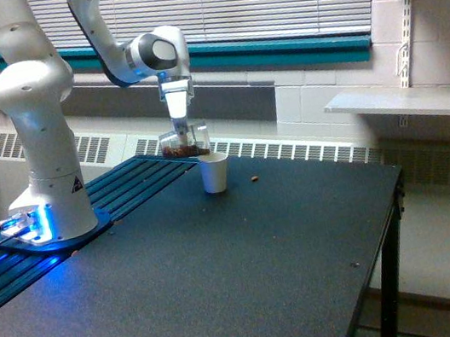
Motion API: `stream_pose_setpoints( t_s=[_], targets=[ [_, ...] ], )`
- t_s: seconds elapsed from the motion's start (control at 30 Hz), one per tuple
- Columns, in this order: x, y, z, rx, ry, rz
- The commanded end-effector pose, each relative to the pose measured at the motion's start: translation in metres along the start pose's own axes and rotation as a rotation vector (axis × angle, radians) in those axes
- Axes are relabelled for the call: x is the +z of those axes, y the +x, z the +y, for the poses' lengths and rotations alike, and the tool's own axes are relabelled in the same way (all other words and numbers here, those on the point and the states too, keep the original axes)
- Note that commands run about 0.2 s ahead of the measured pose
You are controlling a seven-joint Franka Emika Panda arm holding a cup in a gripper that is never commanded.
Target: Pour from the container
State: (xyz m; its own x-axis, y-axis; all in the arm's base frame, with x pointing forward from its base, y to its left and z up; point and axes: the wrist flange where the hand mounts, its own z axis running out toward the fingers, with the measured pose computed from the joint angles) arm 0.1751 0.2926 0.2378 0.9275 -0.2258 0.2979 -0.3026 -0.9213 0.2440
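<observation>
Jaws of the gripper (181,129) clamp the clear cup (185,143), tilted just above the white paper cup (214,173) so its brown bits can spill in.

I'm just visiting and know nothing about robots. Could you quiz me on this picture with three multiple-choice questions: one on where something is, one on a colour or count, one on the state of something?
1. Where is the white paper cup?
A. On the dark table, just below the held cup
B. On the wall shelf
C. On the floor

2. What colour are the bits in the clear plastic cup?
A. Green
B. Brown
C. Blue

3. How is the clear plastic cup held?
A. Standing on the table
B. Lying loose on the table
C. Tipped on its side in the gripper, in the air

Answers: 1 A, it stands on the table under the cup; 2 B, brown shows through the wall; 3 C, the gripper clasps it, mouth toward the paper cup.
</observation>
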Motion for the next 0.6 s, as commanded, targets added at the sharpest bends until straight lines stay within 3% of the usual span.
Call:
stream_pose_setpoints(
  t_s=[0.03, 0.6],
  targets=[
    [-0.0053, 0.0088, -0.0118, -0.037, 0.002, 0.0],
    [0.0002, 0.0043, -0.0185, -0.065, -0.038, -0.04]
  ],
)
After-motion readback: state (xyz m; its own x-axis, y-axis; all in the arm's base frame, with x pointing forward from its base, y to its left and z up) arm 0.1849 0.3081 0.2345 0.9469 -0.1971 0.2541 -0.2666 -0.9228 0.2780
